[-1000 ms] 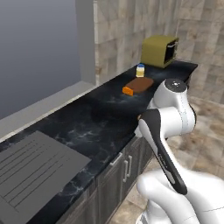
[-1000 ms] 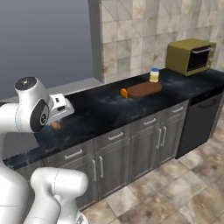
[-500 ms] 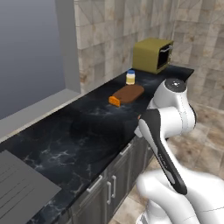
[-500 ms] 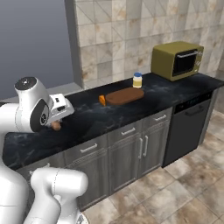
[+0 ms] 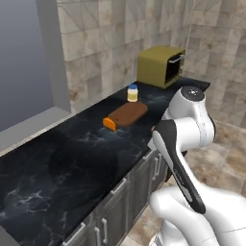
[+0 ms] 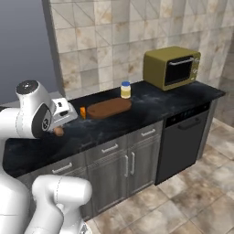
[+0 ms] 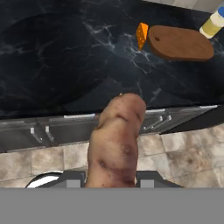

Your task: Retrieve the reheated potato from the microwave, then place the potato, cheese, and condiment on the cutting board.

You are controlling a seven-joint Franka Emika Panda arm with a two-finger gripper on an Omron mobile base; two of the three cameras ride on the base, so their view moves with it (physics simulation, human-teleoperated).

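My gripper (image 7: pixel 112 174) is shut on the potato (image 7: pixel 116 140), a tan-brown lump that stands up large in the hand view, held just off the counter's front edge. From the right base view the potato (image 6: pixel 58 131) hangs under the gripper (image 6: pixel 60 127), left of the board. The reddish-brown cutting board (image 5: pixel 127 114) (image 6: pixel 109 108) (image 7: pixel 180 43) lies bare on the black counter. The orange cheese (image 5: pixel 109 124) (image 6: pixel 82 112) (image 7: pixel 141 36) wedge sits at the board's left end. The blue-capped condiment (image 5: pixel 132 92) (image 6: pixel 125 89) (image 7: pixel 213 24) bottle stands behind the board's right end. The microwave is out of view.
An olive-yellow toaster oven (image 5: pixel 161 66) (image 6: pixel 172 67) stands at the counter's right end by the tiled wall. A black dishwasher (image 6: pixel 185 141) sits under it, with grey cabinet doors (image 6: pixel 116 164) beside it. A dark window panel (image 5: pixel 24 57) is at the left.
The whole picture has shifted: the base has driven right along the counter, so the sink has left the view and the board is nearer. The gripper still holds the potato.
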